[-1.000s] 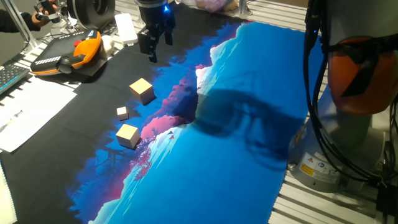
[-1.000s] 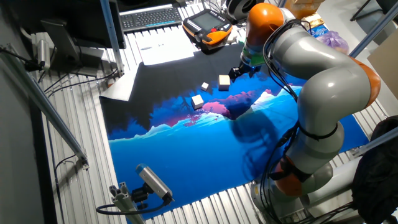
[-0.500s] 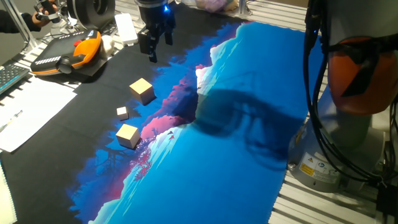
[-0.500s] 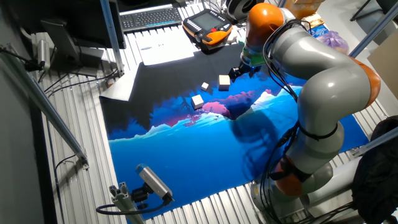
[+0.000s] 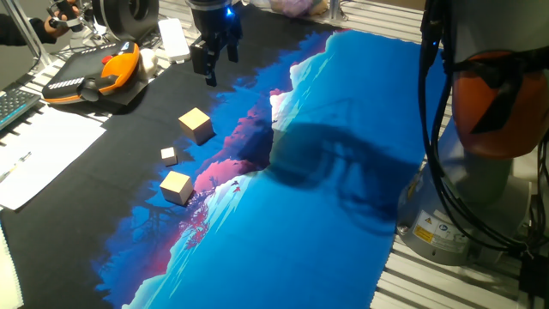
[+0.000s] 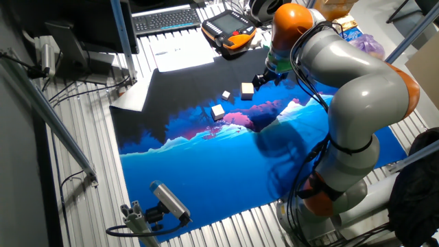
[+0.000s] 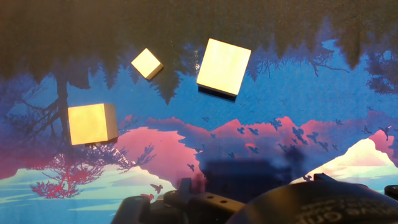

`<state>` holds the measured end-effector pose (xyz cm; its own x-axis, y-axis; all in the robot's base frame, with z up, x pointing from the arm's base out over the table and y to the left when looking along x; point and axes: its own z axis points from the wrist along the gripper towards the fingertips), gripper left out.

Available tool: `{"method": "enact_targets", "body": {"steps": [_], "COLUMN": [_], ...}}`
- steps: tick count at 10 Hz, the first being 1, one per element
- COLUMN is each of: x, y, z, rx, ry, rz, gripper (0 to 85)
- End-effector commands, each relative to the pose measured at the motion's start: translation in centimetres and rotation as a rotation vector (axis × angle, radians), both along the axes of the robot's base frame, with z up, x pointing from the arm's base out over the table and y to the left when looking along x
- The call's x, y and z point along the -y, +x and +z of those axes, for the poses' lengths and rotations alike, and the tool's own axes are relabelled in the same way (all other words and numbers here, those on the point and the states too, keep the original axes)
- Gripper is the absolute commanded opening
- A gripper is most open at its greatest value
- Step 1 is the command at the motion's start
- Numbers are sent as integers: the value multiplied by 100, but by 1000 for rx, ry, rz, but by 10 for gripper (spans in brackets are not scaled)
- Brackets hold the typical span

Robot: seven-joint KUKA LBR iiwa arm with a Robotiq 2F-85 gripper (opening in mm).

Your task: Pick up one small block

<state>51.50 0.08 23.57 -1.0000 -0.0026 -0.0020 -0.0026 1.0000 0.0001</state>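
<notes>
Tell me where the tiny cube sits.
In one fixed view, the tiny cube lies on the mat's black part, between the two blocks, slightly left.

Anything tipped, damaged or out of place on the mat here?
Nothing stands out. Both small blocks and the tiny cube sit flat and apart on the mat; the gripper hangs above, holding nothing.

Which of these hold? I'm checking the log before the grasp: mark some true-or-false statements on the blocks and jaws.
1. The gripper holds a block. False: it hangs clear of them, jaws empty.
2. Three cubes lie on the mat. True: two small blocks and a tiny cube.
3. The tiny cube is stacked on a block. False: it lies apart, between them.
4. An orange pendant lies off the mat. True.
</notes>
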Motion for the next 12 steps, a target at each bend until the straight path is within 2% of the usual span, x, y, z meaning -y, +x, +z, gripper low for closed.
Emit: {"method": "enact_targets", "body": {"steps": [1, 2, 10, 11, 12], "x": [0, 0, 1, 3, 17], "y": [0, 0, -2, -2, 0], "z": [0, 2, 1, 3, 5], "rx": [0, -293, -290, -256, -119], "ry": [0, -12, -12, -22, -17], "rz": [0, 14, 13, -26, -20], "gripper": [0, 0, 0, 0, 0]}}
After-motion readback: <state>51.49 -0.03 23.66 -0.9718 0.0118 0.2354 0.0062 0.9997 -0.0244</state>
